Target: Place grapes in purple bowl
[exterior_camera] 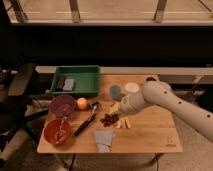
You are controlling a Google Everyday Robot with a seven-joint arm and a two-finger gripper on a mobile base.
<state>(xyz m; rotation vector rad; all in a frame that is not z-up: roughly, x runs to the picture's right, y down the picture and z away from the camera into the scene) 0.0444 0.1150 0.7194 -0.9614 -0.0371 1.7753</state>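
We see a wooden table (150,135) in front of a dark wall, with a railing above. The gripper (118,113) is raised above the table at the end of the pale arm (155,97), just beside the grapes (108,119). We cannot tell whether it is clamped on them or apart. We judge that it has picked them and is carrying them. The purple bowl (62,105) stands well apart from the gripper, toward the picture's left, beyond a long dark utensil (86,121) and an orange (81,103). An orange-red bowl (57,131) sits closer to the front edge, and the carry should not end there.
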